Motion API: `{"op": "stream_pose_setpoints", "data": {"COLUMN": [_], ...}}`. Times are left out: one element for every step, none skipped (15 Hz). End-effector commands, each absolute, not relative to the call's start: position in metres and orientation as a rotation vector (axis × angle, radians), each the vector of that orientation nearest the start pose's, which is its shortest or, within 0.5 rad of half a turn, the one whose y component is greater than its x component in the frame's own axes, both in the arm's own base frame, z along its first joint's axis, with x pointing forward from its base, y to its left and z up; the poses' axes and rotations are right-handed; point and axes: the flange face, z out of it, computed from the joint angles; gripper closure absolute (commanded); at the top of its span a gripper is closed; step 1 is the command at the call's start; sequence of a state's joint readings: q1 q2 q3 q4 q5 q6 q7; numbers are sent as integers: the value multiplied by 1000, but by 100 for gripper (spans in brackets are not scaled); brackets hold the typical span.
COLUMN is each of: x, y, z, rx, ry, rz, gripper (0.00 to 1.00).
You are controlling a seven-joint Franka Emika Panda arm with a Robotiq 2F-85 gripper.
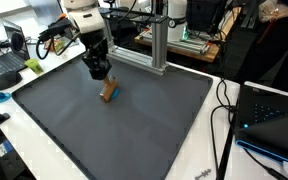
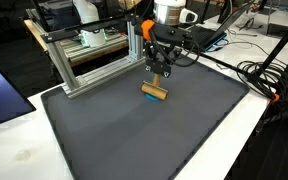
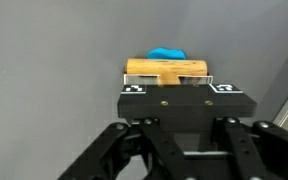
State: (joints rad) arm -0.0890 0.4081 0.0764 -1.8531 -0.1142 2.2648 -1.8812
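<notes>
Grey mat (image 3: 44, 60); blue piece (image 3: 166, 54) behind wooden cylinder (image 3: 166, 68), plain from wrist

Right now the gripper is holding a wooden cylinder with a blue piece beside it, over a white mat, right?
No: the mat is dark grey, not white, as both exterior views show. The gripper is holding the wooden cylinder, with a blue piece beside it.

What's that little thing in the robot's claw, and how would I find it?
Find the big dark grey mat covering the table, then the silver metal frame at its edge. Near that frame, held in the gripper, is a small tan wooden cylinder with a blue bit beside it.
</notes>
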Motion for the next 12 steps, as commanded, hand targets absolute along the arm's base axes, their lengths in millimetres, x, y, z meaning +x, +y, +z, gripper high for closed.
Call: {"op": "stream_pose_setpoints", "data": {"x": [634,633,633,632,632,631,631,630,630,629,629,628], "y": [4,5,6,5,3,1,-1,-3,-4,-5,-6,-7], "z": [290,289,287,285,282,280,278,277,276,275,273,272], "rx": [1667,1657,1648,1647,1642,1641,1644,1646,1646,1642,1640,1634], "ry": [2640,2653,2664,2670,2680,2689,2694,2706,2722,2735,2746,2759], "rz": [29,34,49,56,63,76,91,114,138,159,175,183], "gripper": [78,78,78,78,78,78,78,78,78,78,78,78]}}
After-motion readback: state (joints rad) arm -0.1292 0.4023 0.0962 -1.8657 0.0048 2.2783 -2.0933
